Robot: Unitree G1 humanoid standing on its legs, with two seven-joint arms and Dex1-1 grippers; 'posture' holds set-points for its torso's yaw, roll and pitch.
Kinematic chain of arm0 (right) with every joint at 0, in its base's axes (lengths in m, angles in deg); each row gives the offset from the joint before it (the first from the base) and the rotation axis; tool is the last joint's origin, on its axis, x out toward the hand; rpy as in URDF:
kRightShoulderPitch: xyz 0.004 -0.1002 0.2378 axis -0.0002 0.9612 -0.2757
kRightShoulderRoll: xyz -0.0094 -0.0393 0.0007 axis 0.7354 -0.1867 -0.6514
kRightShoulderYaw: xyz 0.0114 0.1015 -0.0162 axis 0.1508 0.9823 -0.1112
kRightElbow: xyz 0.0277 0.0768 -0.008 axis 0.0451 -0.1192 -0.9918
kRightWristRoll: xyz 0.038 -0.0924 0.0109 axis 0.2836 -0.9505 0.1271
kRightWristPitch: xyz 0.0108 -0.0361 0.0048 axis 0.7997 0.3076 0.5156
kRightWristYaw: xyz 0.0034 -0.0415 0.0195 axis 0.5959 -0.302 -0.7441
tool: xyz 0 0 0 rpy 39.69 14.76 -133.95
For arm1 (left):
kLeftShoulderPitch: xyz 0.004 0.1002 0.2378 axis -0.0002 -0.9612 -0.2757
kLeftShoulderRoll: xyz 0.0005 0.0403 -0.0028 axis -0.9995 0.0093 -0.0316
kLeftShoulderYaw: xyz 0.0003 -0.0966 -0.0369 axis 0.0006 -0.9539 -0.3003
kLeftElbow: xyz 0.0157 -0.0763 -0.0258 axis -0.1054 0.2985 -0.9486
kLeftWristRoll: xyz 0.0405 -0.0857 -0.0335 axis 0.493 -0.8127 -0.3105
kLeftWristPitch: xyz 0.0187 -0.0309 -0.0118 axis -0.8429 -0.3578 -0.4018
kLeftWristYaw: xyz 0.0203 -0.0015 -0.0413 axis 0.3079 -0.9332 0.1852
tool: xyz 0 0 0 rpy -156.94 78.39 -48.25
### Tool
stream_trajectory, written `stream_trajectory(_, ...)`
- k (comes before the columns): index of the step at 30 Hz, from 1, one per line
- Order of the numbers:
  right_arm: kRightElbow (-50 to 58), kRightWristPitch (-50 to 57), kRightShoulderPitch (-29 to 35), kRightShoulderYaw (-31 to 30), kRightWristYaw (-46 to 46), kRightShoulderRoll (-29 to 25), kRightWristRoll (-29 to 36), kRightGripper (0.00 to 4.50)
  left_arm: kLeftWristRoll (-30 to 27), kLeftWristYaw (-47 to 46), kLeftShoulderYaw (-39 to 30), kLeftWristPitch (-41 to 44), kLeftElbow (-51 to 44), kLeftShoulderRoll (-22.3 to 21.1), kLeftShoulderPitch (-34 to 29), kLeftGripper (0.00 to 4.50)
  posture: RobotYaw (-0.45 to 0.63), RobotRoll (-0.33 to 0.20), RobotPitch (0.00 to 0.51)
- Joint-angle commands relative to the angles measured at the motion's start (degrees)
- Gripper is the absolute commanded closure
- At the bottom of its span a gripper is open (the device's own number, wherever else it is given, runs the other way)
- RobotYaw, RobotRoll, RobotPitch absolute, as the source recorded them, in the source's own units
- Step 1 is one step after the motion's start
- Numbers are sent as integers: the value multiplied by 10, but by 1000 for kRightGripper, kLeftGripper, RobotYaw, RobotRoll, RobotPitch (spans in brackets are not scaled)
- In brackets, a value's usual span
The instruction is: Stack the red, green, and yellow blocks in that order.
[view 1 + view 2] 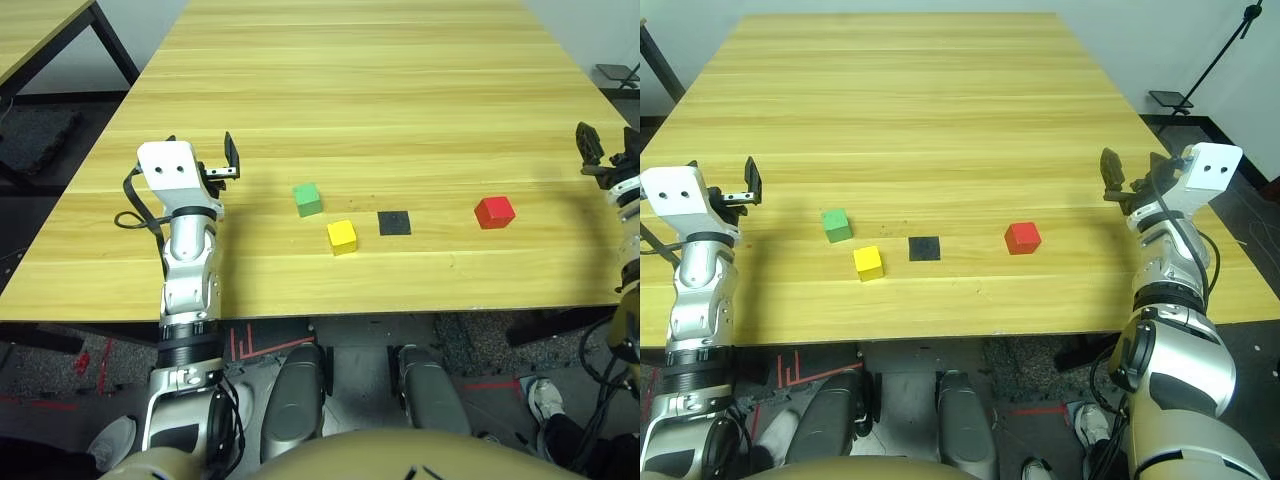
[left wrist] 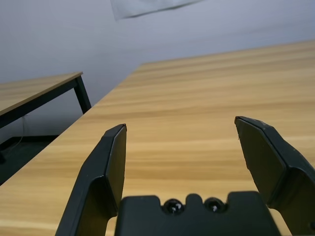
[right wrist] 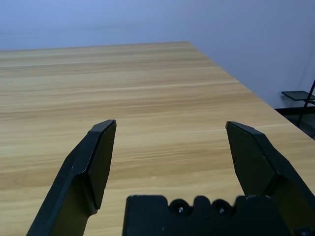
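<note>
Black square (image 1: 924, 248) flat between yellow block (image 1: 868, 263) and red block (image 1: 1022, 238), nothing on it | green block (image 1: 837, 225) near yellow, farther left and back | blocks apart on table (image 1: 940, 130), cubes, no long axis, slightly turned | left gripper (image 2: 180, 120), right gripper (image 3: 171, 120): fingers spread, empty

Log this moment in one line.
left gripper: open | right gripper: open | red, green, yellow blocks: apart on table, unstacked
</note>
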State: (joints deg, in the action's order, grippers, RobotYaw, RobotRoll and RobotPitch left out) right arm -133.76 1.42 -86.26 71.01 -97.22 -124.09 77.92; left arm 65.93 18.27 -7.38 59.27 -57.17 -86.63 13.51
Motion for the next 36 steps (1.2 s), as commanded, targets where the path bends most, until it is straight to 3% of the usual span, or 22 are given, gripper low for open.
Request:
stream_trajectory(1, -13, 0, 22, 3, 10, -9, -5, 0, 3, 7, 8, 10, 9, -2, -7, 24, 108, -174, 111)
stream_trajectory(4, -20, -2, 45, -1, 27, -27, -17, 0, 4, 10, 15, 8, 14, 3, -13, 24, 103, -167, 117)
stream_trajectory(7, 11, 36, 29, -27, -31, -38, -26, 0, -27, 40, 25, 39, -35, 3, -8, 24, 86, -163, 137)
stream_trajectory(10, 73, 110, 9, -79, -169, -55, -34, 0, -82, 107, 38, 84, -75, -12, 15, 24, 97, -178, 117)
stream_trajectory(13, 127, 174, -10, -146, -312, -95, -55, 0, -148, 199, 48, 158, -113, -56, 34, 24, 114, -188, 97)
stream_trajectory(20, 136, 189, -77, -287, -558, -145, -132, 0, -256, 368, 75, 267, -151, -156, 89, 24, 119, -191, 87)
stream_trajectory(26, 56, 66, -153, -390, -572, -121, -217, 0, -261, 447, 118, 288, -146, -195, 105, 24, 151, -193, 82)
stream_trajectory(36, -35, -30, -238, -441, -553, -58, -322, 0, -254, 464, 163, 318, -191, -205, 86, 24, 243, -211, 91)
